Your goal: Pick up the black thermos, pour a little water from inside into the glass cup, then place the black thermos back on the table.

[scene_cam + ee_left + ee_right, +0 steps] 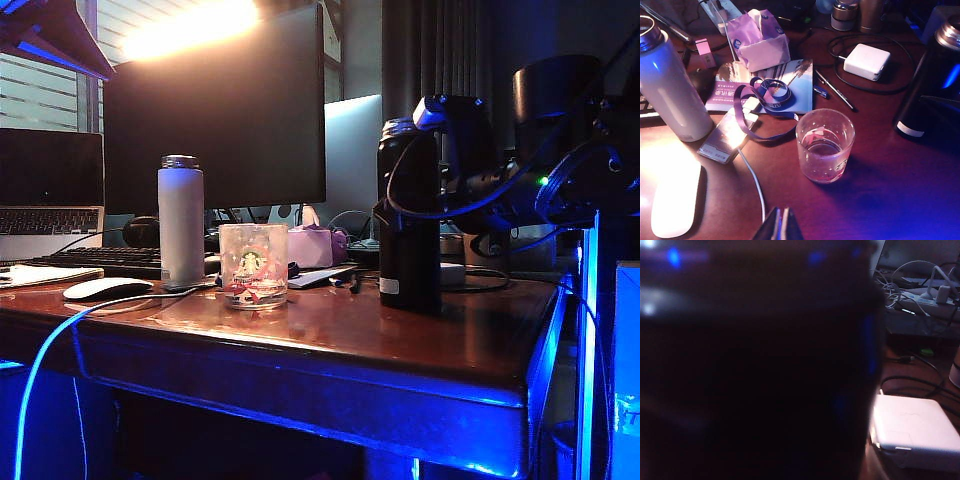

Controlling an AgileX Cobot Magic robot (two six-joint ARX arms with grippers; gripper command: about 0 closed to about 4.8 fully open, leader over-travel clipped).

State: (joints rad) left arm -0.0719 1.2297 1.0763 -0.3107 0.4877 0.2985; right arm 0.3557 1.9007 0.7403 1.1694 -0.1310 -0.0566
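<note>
**Thermos approach: right end effector closes in on the black bottle**

Thermos and cup stand apart on a glossy reddish-brown worktop (330,330) washed in blue light. The black thermos (408,220) stands upright near the right side of the worktop, silver rim at the top and a small white label near its base. The right end effector (415,215) has its jaws spread wide and sits level against the thermos's upper half; in its wrist view the dark bottle body fills nearly the whole picture. Whether the fingers touch the bottle cannot be told, and nothing is lifted. The left end effector (780,225) hangs above the near edge of the worktop with its fingers pressed together, holding nothing.

The glass cup (253,264), clear with a green round logo, stands well to the left of the thermos, with a white bottle (181,220) just beyond it.

To do this step well, the jaws should probably centre around the bottle and close squarely before any lift, since a tall slim bottle could tip if nudged from one side.

Around them lie a white mouse (107,289), a keyboard (95,262), a tissue pack (762,40), a lanyard (765,100) and a white power adapter (866,61). A dark monitor (215,110) stands behind, under a bright glare.
</note>
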